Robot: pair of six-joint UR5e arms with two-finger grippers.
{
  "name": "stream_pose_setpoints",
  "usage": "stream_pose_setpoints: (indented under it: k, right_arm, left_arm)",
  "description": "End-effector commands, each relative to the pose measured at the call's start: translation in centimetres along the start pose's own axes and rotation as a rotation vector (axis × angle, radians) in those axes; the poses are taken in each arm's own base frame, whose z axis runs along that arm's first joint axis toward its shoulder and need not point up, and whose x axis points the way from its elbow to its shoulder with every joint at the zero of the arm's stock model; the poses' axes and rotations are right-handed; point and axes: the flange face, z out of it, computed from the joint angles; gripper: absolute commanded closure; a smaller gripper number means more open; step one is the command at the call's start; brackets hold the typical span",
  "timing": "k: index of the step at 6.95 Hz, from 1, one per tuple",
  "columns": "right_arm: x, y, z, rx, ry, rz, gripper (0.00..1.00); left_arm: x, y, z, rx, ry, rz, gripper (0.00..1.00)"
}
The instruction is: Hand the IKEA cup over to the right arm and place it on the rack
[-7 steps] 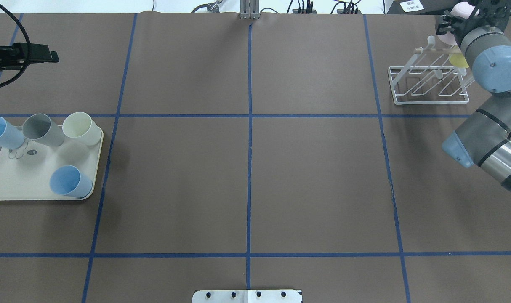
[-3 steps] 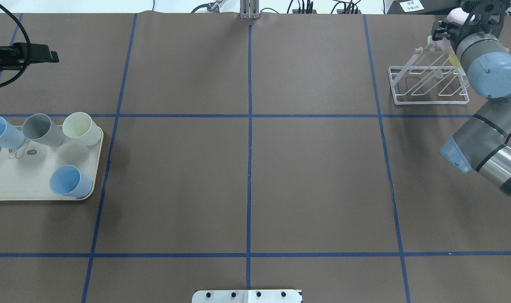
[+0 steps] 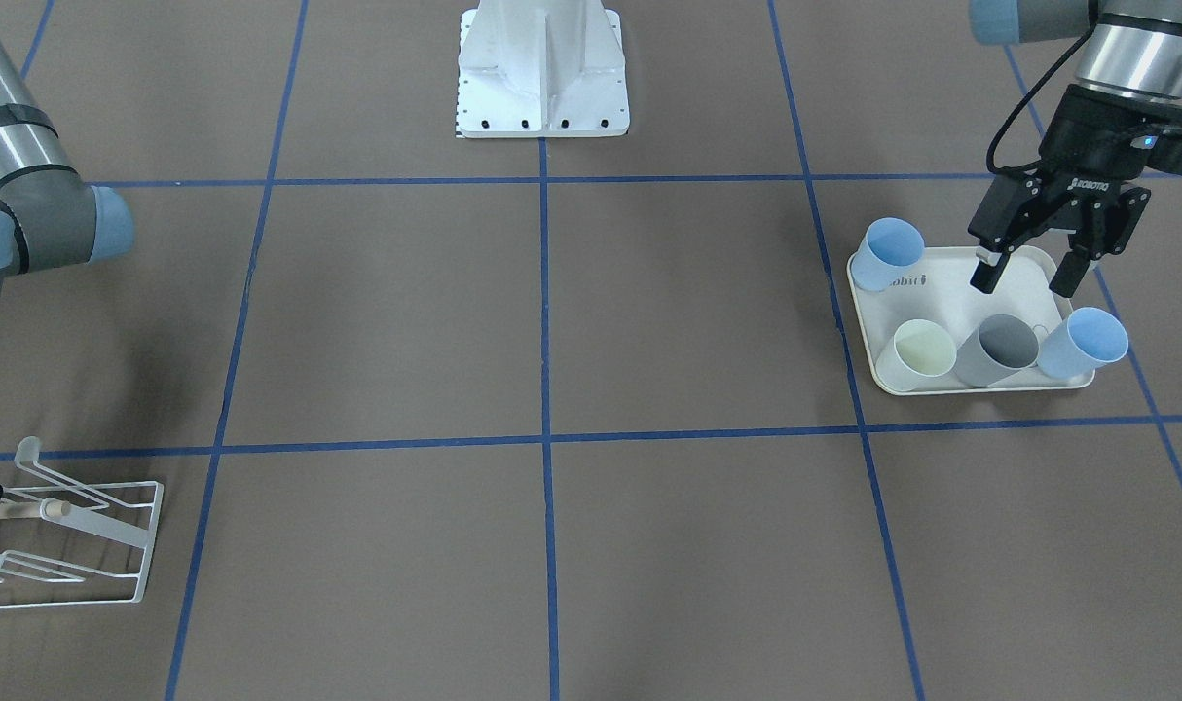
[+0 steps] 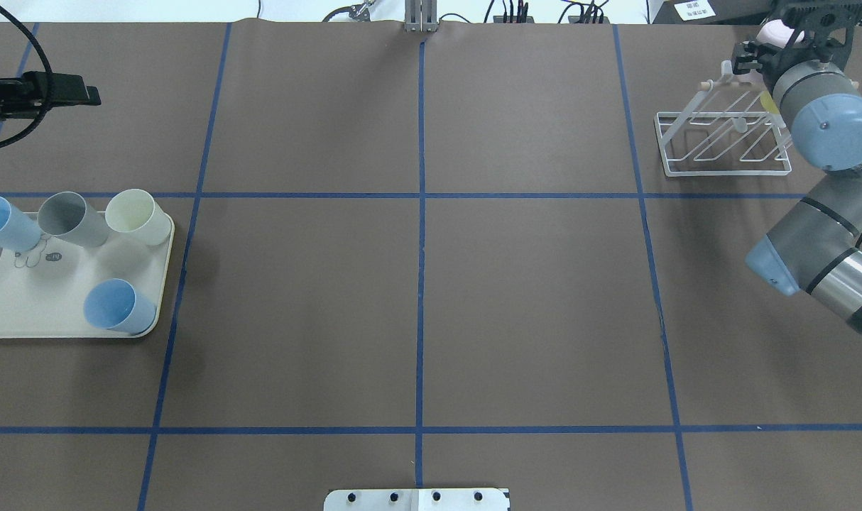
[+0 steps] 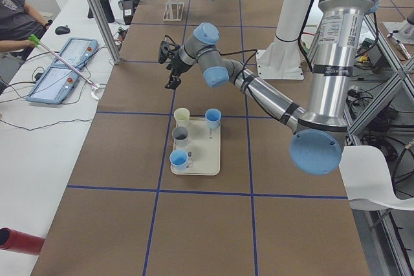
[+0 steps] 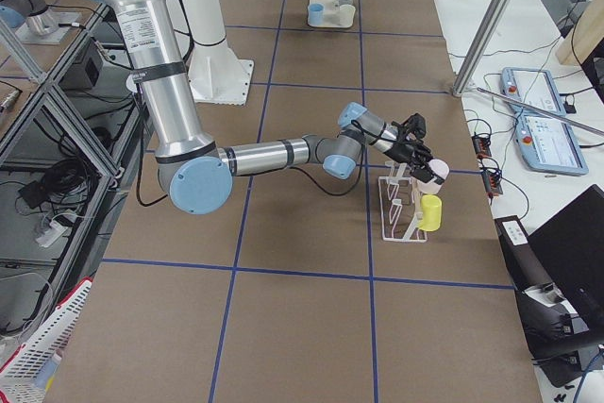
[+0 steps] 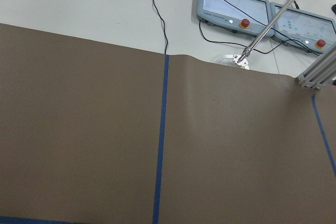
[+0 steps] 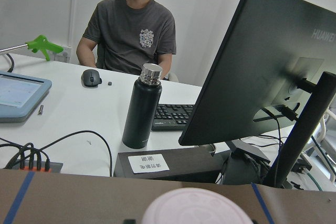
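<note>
Already yellow cup (image 6: 430,212) crowds the rack (image 4: 726,172); right pincer (image 6: 424,154) grips pink cup (image 6: 438,174), left pincer (image 3: 1022,282) gapes.

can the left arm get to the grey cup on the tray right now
Probably yes. The left gripper hangs open over the tray, with nothing between it and the grey cup. The cream cup and a blue cup stand close on either side, so finger room looks tight.
</note>
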Motion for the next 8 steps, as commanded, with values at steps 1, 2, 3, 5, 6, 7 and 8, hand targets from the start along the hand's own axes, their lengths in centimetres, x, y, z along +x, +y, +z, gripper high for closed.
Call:
stream_pose_setpoints:
  k: [1,2,3,5,6,7,8]
  right_arm:
    - [0.3,0.4,0.0,-0.004,0.004,-0.001,1.00]
    - [0.1,0.3,0.0,-0.003,0.001,-0.002,1.00]
    - [0.2,0.5,0.0,-0.006,0.001,-0.004,1.00]
    - [-0.6,0.7,-0.2,-0.007,-0.008,0.001,1.00]
    - [-0.9,0.5,-0.3,-0.005,-0.013,0.004,1.00]
    - [-0.9,0.7,-0.3,-0.008,-0.014,0.004,1.00]
    - [-0.6,1.0,-0.2,-0.011,-0.010,0.002,1.00]
  left_arm:
    - [0.0,0.0,0.0,0.000,0.001,0.000,0.00]
    - [0.0,0.0,0.0,0.000,0.001,0.000,0.00]
    - [0.0,0.1,0.1,-0.002,0.000,0.000,0.00]
    - [0.0,0.1,0.1,-0.002,-0.002,0.000,0.00]
    - [0.0,0.0,0.1,-0.001,-0.002,0.000,0.00]
    - [-0.1,0.1,0.2,-0.003,-0.003,-0.001,0.00]
    - [0.0,0.1,0.1,-0.002,-0.002,0.000,0.00]
